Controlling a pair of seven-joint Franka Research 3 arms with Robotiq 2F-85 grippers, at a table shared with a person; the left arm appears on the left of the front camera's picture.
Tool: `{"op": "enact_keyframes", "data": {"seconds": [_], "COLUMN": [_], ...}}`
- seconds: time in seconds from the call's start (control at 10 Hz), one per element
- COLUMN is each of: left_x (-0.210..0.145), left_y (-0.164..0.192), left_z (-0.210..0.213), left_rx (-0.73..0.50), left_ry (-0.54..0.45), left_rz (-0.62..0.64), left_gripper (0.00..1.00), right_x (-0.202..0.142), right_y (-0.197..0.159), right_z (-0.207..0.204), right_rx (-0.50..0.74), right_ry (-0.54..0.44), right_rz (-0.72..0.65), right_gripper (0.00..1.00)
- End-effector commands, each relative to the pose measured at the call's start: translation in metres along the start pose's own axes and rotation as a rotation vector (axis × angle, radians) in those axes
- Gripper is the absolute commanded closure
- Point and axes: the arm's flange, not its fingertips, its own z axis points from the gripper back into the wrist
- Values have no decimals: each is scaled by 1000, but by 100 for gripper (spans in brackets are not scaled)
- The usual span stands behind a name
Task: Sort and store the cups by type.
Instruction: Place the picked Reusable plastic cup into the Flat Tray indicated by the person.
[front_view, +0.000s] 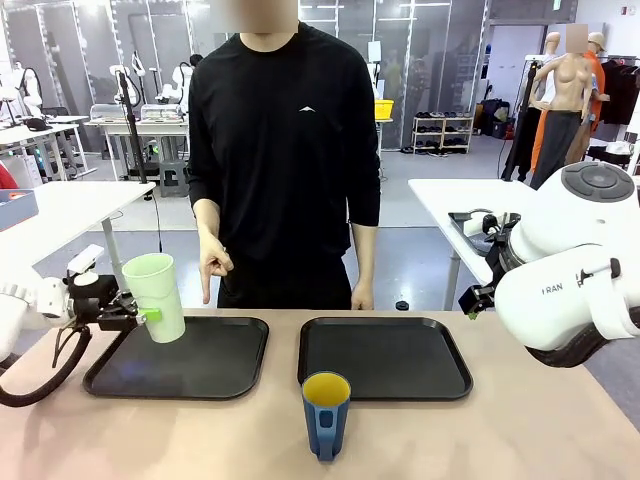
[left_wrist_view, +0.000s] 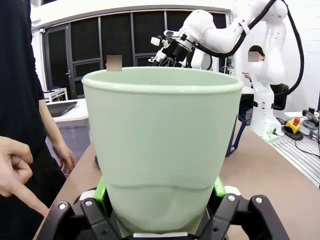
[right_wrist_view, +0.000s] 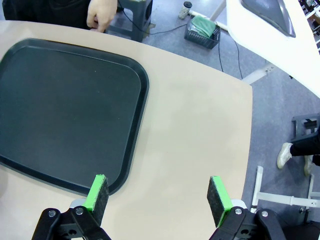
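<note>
Far left: smooth mint tumbler (front_view: 155, 297) clamped in left pincer (front_view: 143, 316), over black tray (front_view: 200, 365), near its left rim. Person's hand (front_view: 213, 265) pointing down just beyond. Centre, on tabletop (front_view: 500, 430): blue mug (front_view: 326, 412), yellow inside, before second tray (front_view: 385, 357). Far right: right pincer (right_wrist_view: 159, 192) wide open over tabletop, beside rounded tray edge.

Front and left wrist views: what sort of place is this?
Probably a robotics lab: white worktables behind the person, glass partitions, and a red emergency-stop button among cables.
</note>
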Motion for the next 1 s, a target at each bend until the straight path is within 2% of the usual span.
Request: {"op": "enact_keyframes", "data": {"seconds": [0.0,0.1,0.2,0.6,0.9], "left_x": [1,-1,-2,-5,-24], "left_y": [7,4,2,1,7], "left_z": [2,3,1,2,1], "left_rx": [4,-16,-2,-4,-59], "left_ry": [-53,-63,-2,-9,-14], "left_rz": [21,29,4,10,12], "left_gripper": [15,15,15,15,15], "right_x": [0,0,0,0,0], "right_y": [0,0,0,0,0], "right_z": [0,0,0,0,0], "right_rx": [-3,-3,-3,-3,-3], "right_ry": [1,1,1,1,1], "right_rz": [7,7,7,7,7], "right_gripper": [0,0,0,0,0]}}
